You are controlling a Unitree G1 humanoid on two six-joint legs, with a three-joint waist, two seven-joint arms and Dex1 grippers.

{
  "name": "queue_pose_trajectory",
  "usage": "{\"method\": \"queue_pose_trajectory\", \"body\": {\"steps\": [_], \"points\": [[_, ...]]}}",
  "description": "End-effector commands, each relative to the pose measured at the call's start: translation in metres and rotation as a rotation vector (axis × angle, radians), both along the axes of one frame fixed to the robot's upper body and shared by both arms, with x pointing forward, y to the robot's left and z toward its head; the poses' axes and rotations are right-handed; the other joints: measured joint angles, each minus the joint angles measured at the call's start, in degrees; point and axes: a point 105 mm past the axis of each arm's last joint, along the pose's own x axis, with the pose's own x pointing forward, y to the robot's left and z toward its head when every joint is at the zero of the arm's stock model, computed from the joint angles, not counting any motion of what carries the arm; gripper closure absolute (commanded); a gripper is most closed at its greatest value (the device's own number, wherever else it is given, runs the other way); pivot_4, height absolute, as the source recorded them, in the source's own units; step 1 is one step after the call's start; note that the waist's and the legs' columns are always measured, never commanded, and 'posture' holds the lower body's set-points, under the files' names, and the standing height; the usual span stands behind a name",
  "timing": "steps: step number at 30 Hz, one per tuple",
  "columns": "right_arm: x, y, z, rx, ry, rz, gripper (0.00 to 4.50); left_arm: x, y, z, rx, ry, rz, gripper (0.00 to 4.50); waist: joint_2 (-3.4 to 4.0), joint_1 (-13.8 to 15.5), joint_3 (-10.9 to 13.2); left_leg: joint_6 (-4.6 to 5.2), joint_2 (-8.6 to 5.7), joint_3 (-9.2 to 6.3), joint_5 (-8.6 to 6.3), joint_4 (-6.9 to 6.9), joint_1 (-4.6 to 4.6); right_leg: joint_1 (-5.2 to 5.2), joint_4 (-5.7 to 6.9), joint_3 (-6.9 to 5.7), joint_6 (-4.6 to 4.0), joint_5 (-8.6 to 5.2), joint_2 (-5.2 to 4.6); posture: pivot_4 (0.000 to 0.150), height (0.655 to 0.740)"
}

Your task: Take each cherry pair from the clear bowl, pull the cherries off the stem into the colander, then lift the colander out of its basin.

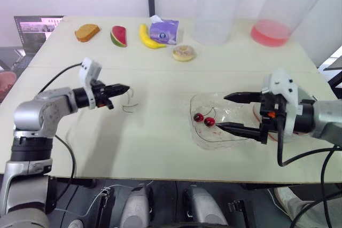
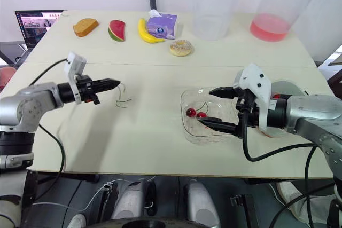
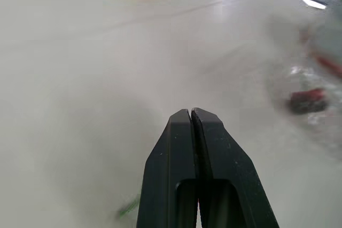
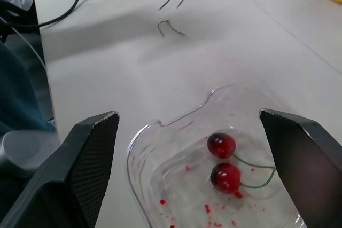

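Here, the left gripper (image 1: 124, 88) extends level, pinched closed on a stem (image 1: 130, 95); the right gripper (image 1: 222, 112) (spread wide, empty) reaches over the bowl (image 1: 200, 137).

The clear bowl (image 1: 214, 105) is sitting upright on the table, its shallow, wavy-edged plastic floor showing specks of red juice. One cherry pair (image 4: 225, 177) is lying inside it, toward the bowl's left side: two glossy dark-red cherries are resting close together, their thin green stalks running off and joining at the far end. Well apart from the bowl, a loose stem (image 1: 130, 108), green, forked and bare of fruit, is lying flat on the table. Just above it a hanging stem (image 1: 130, 94) is dangling from the pinched-together tips of the left gripper (image 1: 124, 87). The basin (image 2: 291, 86) is showing as a pale round edge just beyond the bowl, mostly hidden.
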Motion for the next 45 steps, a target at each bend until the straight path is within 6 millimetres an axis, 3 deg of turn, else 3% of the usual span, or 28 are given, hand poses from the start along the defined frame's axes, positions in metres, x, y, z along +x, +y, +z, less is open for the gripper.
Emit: {"method": "queue_pose_trajectory", "body": {"steps": [1, 12, 15, 22, 27, 32, 35, 39, 45], "points": [[0.002, 0.003, 0.006, 0.003, -0.042, 0.004, 0.06, 0.004, 0.01, -0.007, 0.027, -0.018, 0.037, 4.5, 0.0, 0.02, 0.0, 0.01, -0.01, 0.01, 0.0, 0.0, 0.0, 0.0, 0.0, 0.0, 0.0, 0.0, -0.02, 0.15, 0.74], [0.002, 0.004, 0.006, 0.01, -0.046, -0.006, 0.06, 0.009, 0.013, -0.036, 0.057, 0.034, 0.063, 4.5, 0.0, -0.18, -0.01, 0.02, -0.01, 0.02, -0.01, 0.0, 0.0, 0.0, 0.01, -0.02, -0.01, 0.0, -0.05, 0.15, 0.74], [0.001, 0.005, 0.007, 0.013, -0.046, -0.008, 0.0, 0.011, 0.012, -0.032, 0.056, 0.012, 0.056, 3.56, 0.0, -0.14, -0.01, 0.02, 0.0, 0.02, -0.01, 0.0, 0.0, 0.0, 0.02, -0.02, -0.01, 0.0, -0.05, 0.15, 0.74], [0.0, 0.003, 0.006, 0.02, -0.035, -0.018, 0.0, 0.014, 0.006, 0.0, 0.037, -0.099, 0.029, 0.15, 0.0, -0.08, -0.01, 0.03, -0.01, 0.02, -0.02, 0.0, -0.01, 0.0, 0.02, -0.02, 0.0, 0.01, -0.08, 0.15, 0.74], [-0.001, -0.001, 0.004, 0.025, -0.027, -0.045, 0.0, 0.008, -0.017, 0.051, 0.028, -0.275, -0.095, 0.06, -0.01, 0.02, -0.01, 0.03, -0.02, 0.02, -0.02, 0.01, -0.02, 0.01, 0.02, -0.04, 0.0, 0.01, -0.09, 0.15, 0.74], [-0.001, -0.008, 0.001, 0.032, -0.016, -0.092, 0.0, -0.022, -0.052, 0.087, 0.046, -0.423, -0.334, 0.06, 0.01, -0.16, -0.02, 0.02, -0.02, 0.03, -0.02, 0.01, -0.02, 0.01, 0.02, -0.03, 0.0, 0.01, -0.06, 0.15, 0.74], [-0.002, -0.012, -0.001, 0.033, -0.004, -0.115, 0.0, -0.04, -0.064, 0.089, 0.088, -0.449, -0.46, 0.06, 0.02, -0.36, -0.02, 0.01, 0.01, 0.04, -0.01, 0.0, 0.0, 0.01, 0.02, -0.01, 0.0, 0.01, -0.01, 0.15, 0.74], [-0.005, -0.016, -0.008, 0.017, 0.024, -0.142, 0.0, -0.076, -0.081, 0.078, 0.254, -0.494, -0.74, 0.06, 0.02, -0.27, -0.03, 0.0, 0.01, 0.05, 0.0, 0.0, 0.03, 0.01, 0.03, 0.04, 0.0, 0.01, 0.03, 0.15, 0.74], [-0.002, -0.015, -0.013, -0.013, 0.033, -0.157, 0.0, -0.084, -0.085, 0.075, 0.28, -0.509, -0.841, 0.06, 0.02, -0.1, -0.02, 0.02, -0.01, 0.05, -0.01, 0.01, 0.03, 0.03, 0.03, 0.03, 0.0, 0.0, 0.1, 0.15, 0.74]]}}
